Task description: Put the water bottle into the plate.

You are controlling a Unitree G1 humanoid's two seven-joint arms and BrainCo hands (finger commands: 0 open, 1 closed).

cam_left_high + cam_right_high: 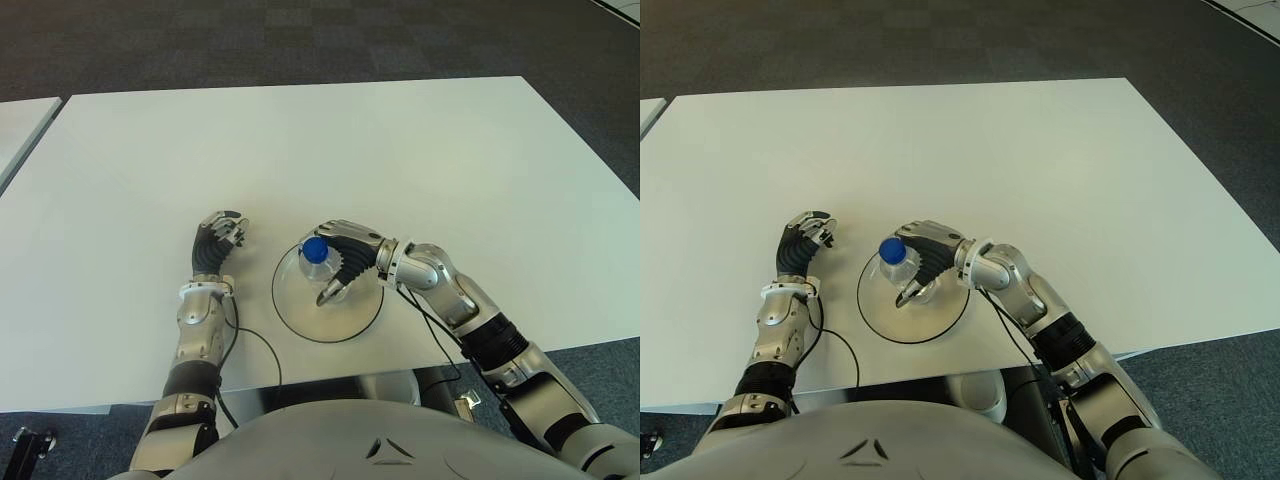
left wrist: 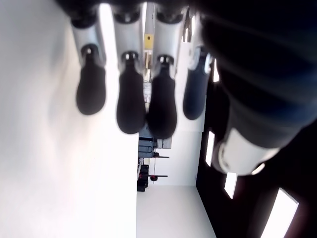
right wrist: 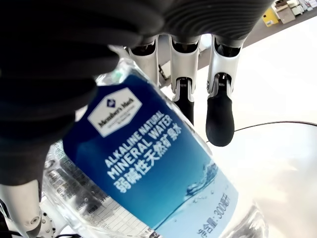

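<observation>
A clear water bottle (image 1: 314, 250) with a blue cap stands upright inside the clear, dark-rimmed plate (image 1: 300, 331) near the table's front edge. My right hand (image 1: 330, 264) reaches in from the right and is shut on the bottle, fingers on its far side and thumb on its near side. The right wrist view shows the bottle's blue label (image 3: 148, 163) pressed under the thumb, with the fingers (image 3: 219, 119) behind it above the plate. Whether the bottle's base touches the plate is hidden. My left hand (image 1: 222, 231) shows left of the plate, its fingers (image 2: 131, 104) relaxed and holding nothing.
The white table (image 1: 400, 150) stretches far behind and to both sides of the plate. A thin black cable (image 1: 262, 345) runs across the table near its front edge, left of the plate. A second table's corner (image 1: 20, 125) shows at the far left.
</observation>
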